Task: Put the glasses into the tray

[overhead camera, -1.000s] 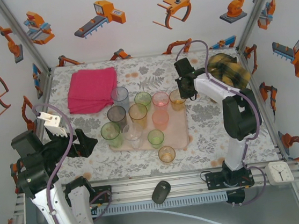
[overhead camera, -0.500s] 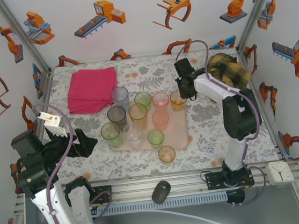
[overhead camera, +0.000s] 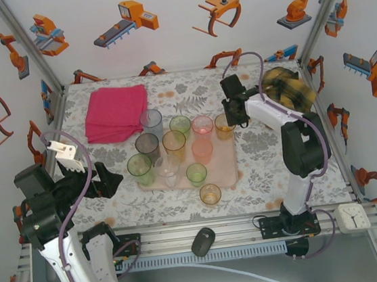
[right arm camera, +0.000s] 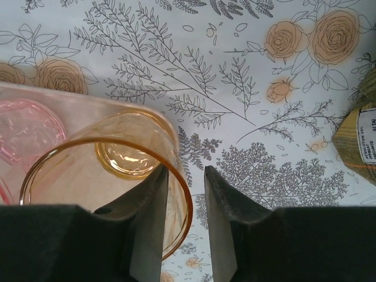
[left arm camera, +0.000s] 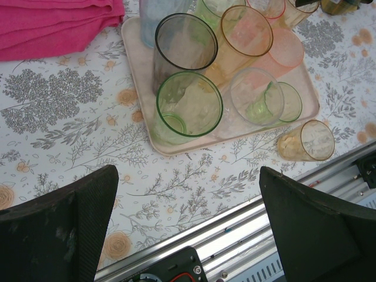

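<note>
tray (overhead camera: 227, 169): lying flat at the middle of the table (overhead camera: 274, 172), one long edge facing the arms, on a flower-print cloth.
glasses in the tray: standing crowded together, ten in all; pale blue glass (overhead camera: 151, 121) at the far left corner, then a green one (overhead camera: 180, 125) and a pink one (overhead camera: 202, 126) along the far edge; grey glass (overhead camera: 147, 146) and large green glass (overhead camera: 139, 167) lining the left edge; clear glass (overhead camera: 167, 167) and small green glass (overhead camera: 196, 174) sitting toward the near edge.
orange glass (right arm camera: 106, 182): standing upright at the tray's far right corner, mouth up, base resting on the pink surface.
right gripper (right arm camera: 186, 173): reaching down over the tray's far right corner, straddling the wall of the orange glass, one finger inside the rim and the other outside.
right fingers (right arm camera: 220, 223): standing a little apart, not pinching; a thin strip of cloth showing between the glass wall and the outer finger.
stray orange glass (overhead camera: 210, 194): sitting on the cloth outside the tray, just beside its near edge toward the near right corner.
left gripper (left arm camera: 188, 176): hovering above the cloth near the table's near left corner, well apart from the tray.
left fingers (left arm camera: 70, 235): spreading wide, gripping nothing.
magenta cloth (overhead camera: 115, 113): lying folded near the table's far left corner, just beyond the tray's far left corner.
</note>
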Motion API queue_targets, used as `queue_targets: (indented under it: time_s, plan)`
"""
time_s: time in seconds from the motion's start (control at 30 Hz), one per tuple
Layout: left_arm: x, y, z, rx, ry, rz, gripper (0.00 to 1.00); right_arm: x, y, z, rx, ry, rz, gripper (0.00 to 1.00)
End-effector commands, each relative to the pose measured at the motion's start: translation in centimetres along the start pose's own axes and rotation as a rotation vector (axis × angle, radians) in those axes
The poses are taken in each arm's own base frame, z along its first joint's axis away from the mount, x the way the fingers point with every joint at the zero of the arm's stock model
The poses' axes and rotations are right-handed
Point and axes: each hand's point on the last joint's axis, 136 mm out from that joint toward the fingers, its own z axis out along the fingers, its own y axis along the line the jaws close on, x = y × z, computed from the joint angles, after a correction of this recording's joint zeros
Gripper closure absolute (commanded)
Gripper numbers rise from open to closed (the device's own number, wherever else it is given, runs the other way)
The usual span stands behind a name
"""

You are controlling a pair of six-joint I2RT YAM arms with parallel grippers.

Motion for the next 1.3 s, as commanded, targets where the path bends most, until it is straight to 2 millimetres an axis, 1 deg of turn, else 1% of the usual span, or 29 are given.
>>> queue_targets:
  time_s: [0.0, 0.27, 0.4, 0.43, 0.53, 0.67, 0.83, 0.93, 1.07, 1.17, 1.27]
  plan:
    - [-0.9, -0.5, -0.5, 0.01, -0.026, 0.013, 0.03, -1.2, -0.5, -2.1, -0.003, -0.058, 0.021, 0.66]
    - [-1.3, -0.8, -0.8, 0.009, -0.034, 0.017, 0.03, -2.0, -0.5, -4.3, -0.021, -0.092, 0.03, 0.65]
    - [-1.3, -0.9, -0.9, 0.007, -0.036, 0.02, 0.03, -2.4, -0.7, -6.0, -0.025, -0.122, 0.039, 0.65]
    - [-1.3, -0.9, -0.9, 0.008, -0.037, 0.021, 0.03, -2.5, -0.8, -6.8, -0.027, -0.134, 0.044, 0.65]
    - [-1.3, -0.9, -0.9, 0.009, -0.036, 0.02, 0.03, -2.1, -1.0, -8.2, -0.04, -0.142, 0.067, 0.64]
    - [-1.1, -1.1, -1.0, 0.008, -0.038, 0.023, 0.03, -0.1, 0.0, -9.9, -0.13, -0.136, 0.102, 0.64]
    - [-1.1, -1.1, -0.9, 0.014, -0.035, 0.022, 0.03, 3.3, -0.3, -12.5, -0.163, -0.149, 0.14, 0.64]
    - [-1.2, -0.9, -0.6, 0.025, -0.03, 0.008, 0.03, 5.5, -0.3, -13.5, -0.174, -0.143, 0.15, 0.64]
    - [-1.4, -0.4, -0.1, 0.03, -0.027, -0.007, 0.03, 8.0, 0.1, -14.9, -0.195, -0.13, 0.145, 0.64]
    - [-1.4, 0.2, 0.5, 0.034, -0.02, -0.02, 0.03, 9.8, 1.1, -15.8, -0.222, -0.102, 0.13, 0.64]
    - [-1.4, 0.4, 0.9, 0.042, -0.019, -0.037, 0.03, 11.2, 2.4, -16.7, -0.222, -0.096, 0.09, 0.64]
